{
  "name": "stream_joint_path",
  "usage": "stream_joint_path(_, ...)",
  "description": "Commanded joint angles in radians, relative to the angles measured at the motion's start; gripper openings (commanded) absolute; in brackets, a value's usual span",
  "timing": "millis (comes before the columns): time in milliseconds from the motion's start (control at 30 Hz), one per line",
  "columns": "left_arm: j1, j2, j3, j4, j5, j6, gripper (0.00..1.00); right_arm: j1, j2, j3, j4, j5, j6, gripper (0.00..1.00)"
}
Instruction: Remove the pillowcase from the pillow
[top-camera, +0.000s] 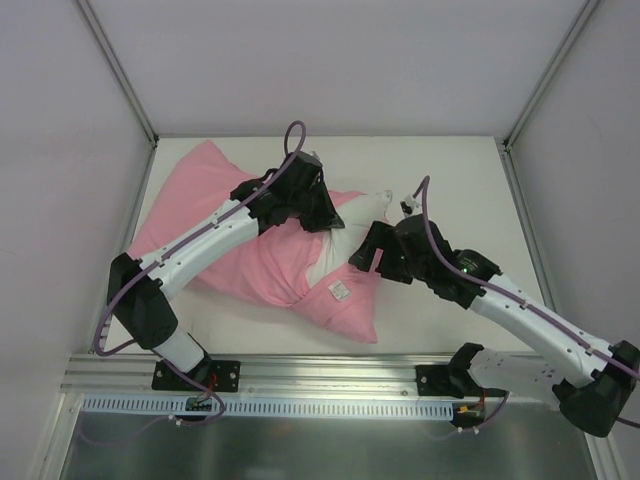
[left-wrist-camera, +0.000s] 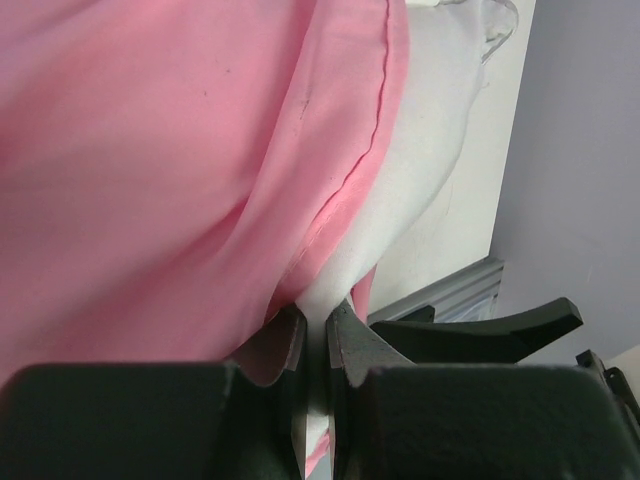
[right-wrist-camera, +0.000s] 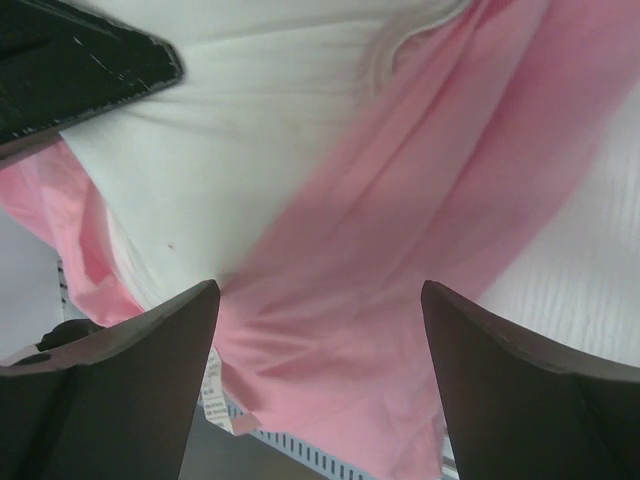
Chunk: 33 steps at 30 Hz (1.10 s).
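Note:
The pink pillowcase (top-camera: 195, 180) lies diagonally across the table, still around most of the white pillow (top-camera: 352, 225), whose right end pokes out of the open side. My left gripper (top-camera: 322, 222) is at that opening. In the left wrist view it (left-wrist-camera: 316, 325) is shut on a fold of the white pillow (left-wrist-camera: 420, 150), with the pillowcase (left-wrist-camera: 150, 180) draped at its left. My right gripper (top-camera: 362, 258) is open and empty. In the right wrist view it (right-wrist-camera: 320, 300) hovers over the pillowcase (right-wrist-camera: 400, 260) near its white label (right-wrist-camera: 213, 395), beside the bare pillow (right-wrist-camera: 250, 130).
The white table (top-camera: 450, 170) is walled at the back and both sides. A metal rail (top-camera: 330, 370) runs along the near edge between the arm bases. The left arm lies across the pillowcase. Part of the left gripper (right-wrist-camera: 70, 70) shows in the right wrist view.

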Motion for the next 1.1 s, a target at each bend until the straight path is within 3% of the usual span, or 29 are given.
stream_joint_path(0, -0.001, -0.064, -0.001, 0.054, 0.039, -0.006, 0.0, -0.002, 0.063, 0.059, 0.085, -0.079, 0.018, 0.86)
stream_joint_path(67, -0.001, -0.072, -0.006, 0.054, 0.039, -0.006, 0.0, -0.002, 0.102, 0.052, 0.11, -0.094, 0.027, 0.84)
stream_joint_path(167, -0.001, -0.076, -0.006, 0.056, 0.03, -0.003, 0.0, 0.007, 0.121, 0.024, 0.125, -0.126, 0.036, 0.66)
stream_joint_path(200, -0.001, -0.076, -0.006, 0.056, 0.013, -0.004, 0.0, 0.013, 0.113, -0.011, 0.137, -0.128, 0.036, 0.51)
stream_joint_path(267, 0.003, -0.073, -0.007, 0.056, 0.007, -0.009, 0.0, 0.032, 0.071, -0.057, 0.137, -0.122, 0.036, 0.36)
stream_joint_path(300, 0.012, -0.067, -0.007, 0.056, 0.01, -0.012, 0.0, 0.036, 0.051, -0.107, 0.131, -0.12, 0.042, 0.2)
stream_joint_path(367, 0.022, -0.058, -0.003, 0.056, 0.013, -0.015, 0.0, 0.044, 0.008, -0.16, 0.124, -0.123, 0.054, 0.02)
stream_joint_path(700, 0.109, 0.011, 0.068, 0.056, 0.04, -0.03, 0.0, 0.119, -0.275, -0.338, -0.065, -0.038, 0.099, 0.01)
stream_joint_path(1067, 0.322, -0.068, 0.031, 0.056, 0.122, -0.037, 0.0, 0.125, -0.454, -0.49, -0.209, -0.002, 0.134, 0.01)
